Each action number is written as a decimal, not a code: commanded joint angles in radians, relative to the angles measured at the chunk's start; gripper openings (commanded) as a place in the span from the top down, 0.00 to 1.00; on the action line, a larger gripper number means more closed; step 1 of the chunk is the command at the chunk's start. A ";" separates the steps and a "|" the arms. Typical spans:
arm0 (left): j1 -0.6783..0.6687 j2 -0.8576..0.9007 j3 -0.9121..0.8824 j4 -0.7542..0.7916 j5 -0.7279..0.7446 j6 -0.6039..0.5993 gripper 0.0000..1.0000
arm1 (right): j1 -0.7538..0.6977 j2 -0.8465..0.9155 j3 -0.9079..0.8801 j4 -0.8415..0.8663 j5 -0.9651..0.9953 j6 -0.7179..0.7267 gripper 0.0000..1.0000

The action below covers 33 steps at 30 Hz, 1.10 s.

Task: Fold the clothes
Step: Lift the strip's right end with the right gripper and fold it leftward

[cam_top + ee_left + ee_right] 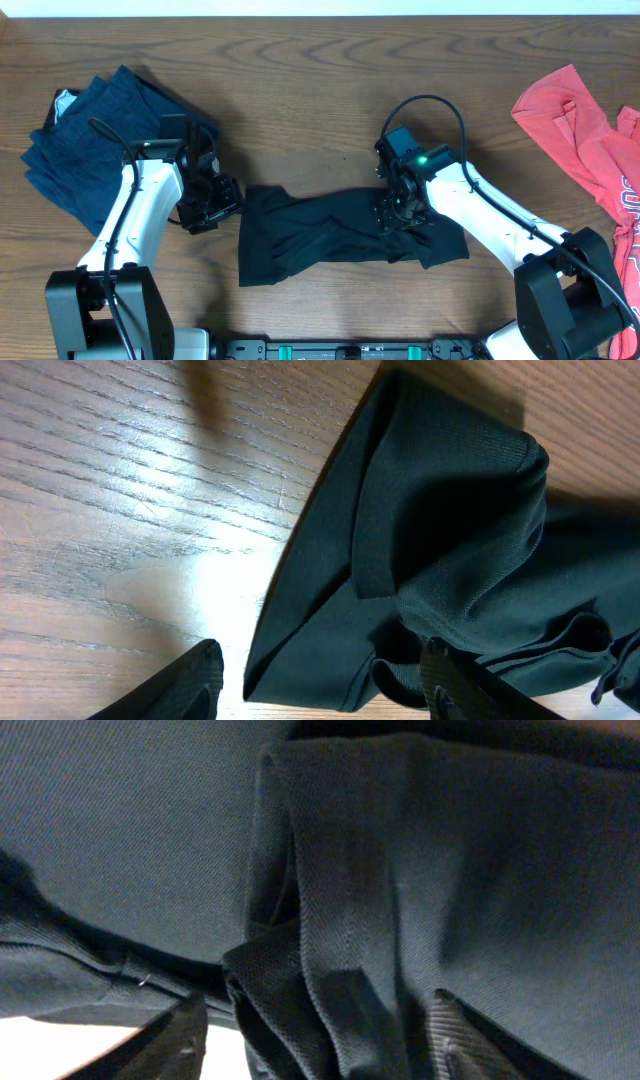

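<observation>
The black T-shirt (330,235) lies crumpled in a wide band at the table's front middle. My left gripper (222,203) is at the shirt's left edge. In the left wrist view its fingers (320,685) are open, with a folded corner of the black shirt (420,530) lying between them. My right gripper (400,212) is low over the shirt's right half. In the right wrist view its fingers (315,1040) are spread apart around a bunch of black folds (330,920). The navy garment (90,150) lies in a heap at the far left. The red garment (590,140) lies at the right edge.
Bare wooden table (300,90) runs behind the black shirt, between the navy and red garments. The arm bases stand at the front edge on both sides.
</observation>
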 commanded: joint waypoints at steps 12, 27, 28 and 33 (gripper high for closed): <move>0.004 -0.008 -0.004 -0.006 0.001 0.000 0.35 | 0.010 0.024 0.013 0.081 0.057 0.056 0.99; 0.004 -0.008 -0.004 -0.007 0.001 0.000 0.35 | 0.005 0.013 0.018 0.198 -0.022 0.091 0.97; 0.004 -0.008 -0.004 -0.007 0.001 0.000 0.35 | 0.009 0.013 0.018 0.192 -0.065 0.061 0.91; 0.004 -0.008 -0.004 -0.019 0.002 0.008 0.28 | 0.010 0.008 0.019 0.083 -0.150 -0.027 0.66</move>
